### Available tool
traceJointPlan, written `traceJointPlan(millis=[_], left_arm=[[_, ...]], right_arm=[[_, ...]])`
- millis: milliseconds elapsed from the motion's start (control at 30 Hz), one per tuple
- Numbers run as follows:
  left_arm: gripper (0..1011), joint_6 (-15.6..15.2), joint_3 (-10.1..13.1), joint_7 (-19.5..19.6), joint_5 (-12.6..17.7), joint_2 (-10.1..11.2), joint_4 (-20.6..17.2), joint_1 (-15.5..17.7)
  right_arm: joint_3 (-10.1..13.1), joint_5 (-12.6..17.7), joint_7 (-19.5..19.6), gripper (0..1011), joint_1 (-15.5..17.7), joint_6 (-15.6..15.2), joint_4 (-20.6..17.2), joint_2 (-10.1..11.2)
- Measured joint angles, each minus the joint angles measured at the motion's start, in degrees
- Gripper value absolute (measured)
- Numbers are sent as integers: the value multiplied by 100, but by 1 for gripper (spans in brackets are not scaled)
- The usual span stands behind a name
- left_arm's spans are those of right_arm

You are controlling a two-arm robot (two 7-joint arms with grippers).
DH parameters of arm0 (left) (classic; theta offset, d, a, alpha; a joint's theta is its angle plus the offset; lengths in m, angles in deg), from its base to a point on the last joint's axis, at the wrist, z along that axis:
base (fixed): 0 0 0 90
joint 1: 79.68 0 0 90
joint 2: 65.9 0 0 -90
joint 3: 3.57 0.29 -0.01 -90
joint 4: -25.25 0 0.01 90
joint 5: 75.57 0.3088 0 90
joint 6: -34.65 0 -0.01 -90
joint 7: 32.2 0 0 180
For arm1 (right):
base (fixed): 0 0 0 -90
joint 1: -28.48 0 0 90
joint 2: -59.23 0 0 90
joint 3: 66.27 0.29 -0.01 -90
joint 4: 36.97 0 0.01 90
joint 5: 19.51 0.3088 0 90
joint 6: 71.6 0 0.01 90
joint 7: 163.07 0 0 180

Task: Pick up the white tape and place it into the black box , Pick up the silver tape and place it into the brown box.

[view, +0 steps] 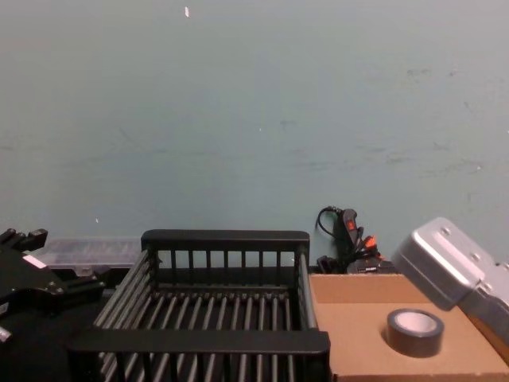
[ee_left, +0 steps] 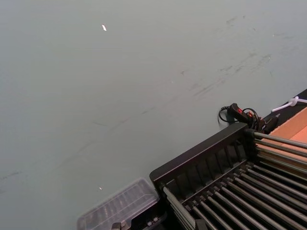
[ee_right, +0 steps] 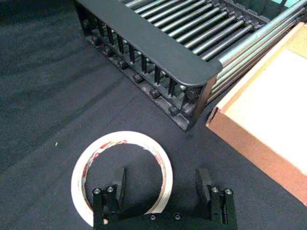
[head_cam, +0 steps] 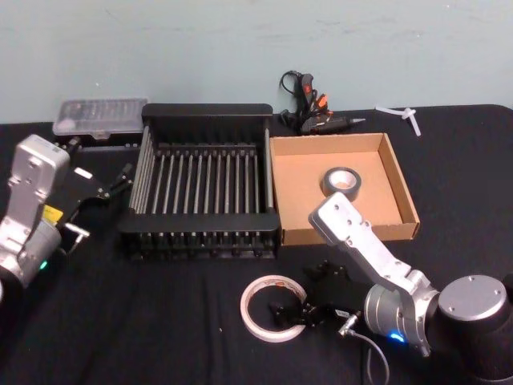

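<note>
The white tape [head_cam: 250,298] lies flat on the black table in front of the black box [head_cam: 208,112]. My right gripper [head_cam: 287,309] is open and low over the ring's right side. In the right wrist view one finger [ee_right: 120,184] is inside the hole of the white tape [ee_right: 120,137] and the other stands outside it, with the band between them. The silver tape [head_cam: 341,181] lies inside the brown box [head_cam: 405,192], to the right of the black box; in the chest view the roll [view: 414,332] sits on the cardboard floor. My left gripper [head_cam: 120,180] hangs open beside the black box's left wall.
A clear plastic case [head_cam: 100,116] lies at the back left. A black glue gun with orange parts [head_cam: 309,104] and a small white piece [head_cam: 401,114] sit behind the brown box. The black box's front corner [ee_right: 192,76] is close ahead of my right gripper.
</note>
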Motion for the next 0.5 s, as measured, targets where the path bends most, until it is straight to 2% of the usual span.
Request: traceJointPlan(millis=[233, 267, 367, 400, 500], left_arm=[[1001, 0, 0, 0, 0, 0, 0, 0], [1001, 0, 0, 0, 0, 0, 0, 0], [1001, 0, 0, 0, 0, 0, 0, 0], [1001, 0, 0, 0, 0, 0, 0, 0], [1001, 0, 0, 0, 0, 0, 0, 0]], right_arm=[[0, 2, 0, 836, 0, -1, -2, 0], [0, 2, 0, 786, 0, -1, -2, 0], [0, 2, 0, 722, 0, -1, -2, 0], [0, 3, 0, 664, 0, -1, -2, 0], [0, 3, 0, 604, 0, -2, -2, 0]])
